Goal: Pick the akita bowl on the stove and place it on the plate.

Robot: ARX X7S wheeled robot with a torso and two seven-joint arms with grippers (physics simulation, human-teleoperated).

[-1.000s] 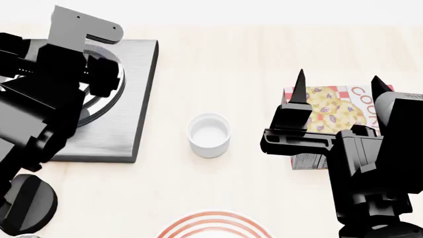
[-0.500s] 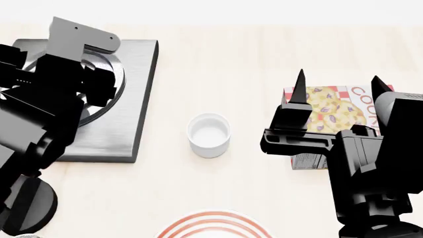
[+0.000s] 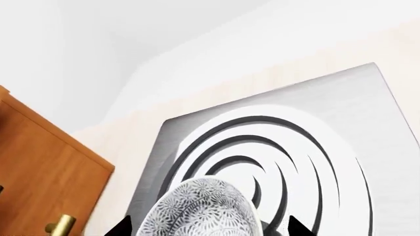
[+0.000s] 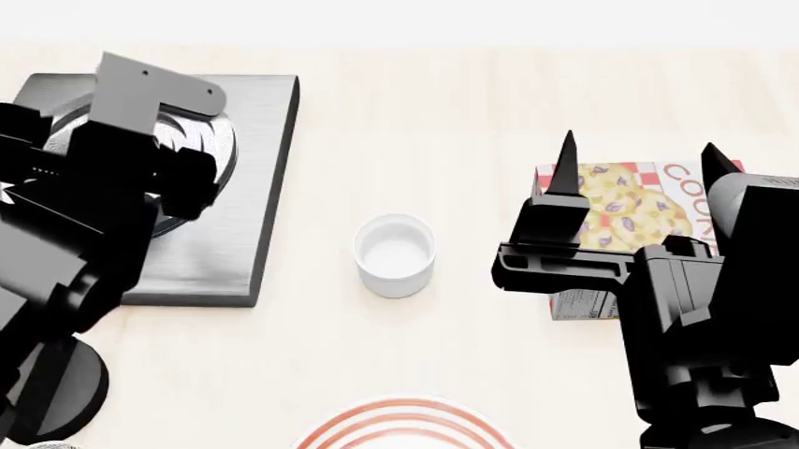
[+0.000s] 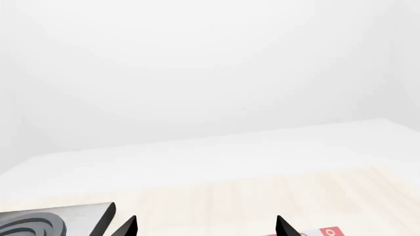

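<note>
Speckled porcelain is seen between the two dark fingertips of the left tool (image 3: 208,227) in the left wrist view: the akita bowl (image 3: 200,210) lies between the spread jaws, and whether the pads press on it cannot be told. The bowl is seen above the raised burner rings of the stove (image 3: 367,128); whether it rests on them cannot be told. In the head view the bowl is almost wholly hidden behind the left arm, which is held over the stove (image 4: 256,187) at the far left of the tabletop (image 4: 425,112).

The right tool (image 4: 634,168) is held with its jaws wide apart and nothing between them, above a cookie box (image 4: 624,201) lying flat at the right side of the tabletop. A small plain white cup (image 4: 396,253) stands between the stove and the box, apart from both. The plate (image 4: 406,426), marked by red concentric rings, is cut off by the near edge of the head view, well apart from the stove. A wooden cabinet (image 3: 39,167) with a brass knob is seen beside the tabletop in the left wrist view.
</note>
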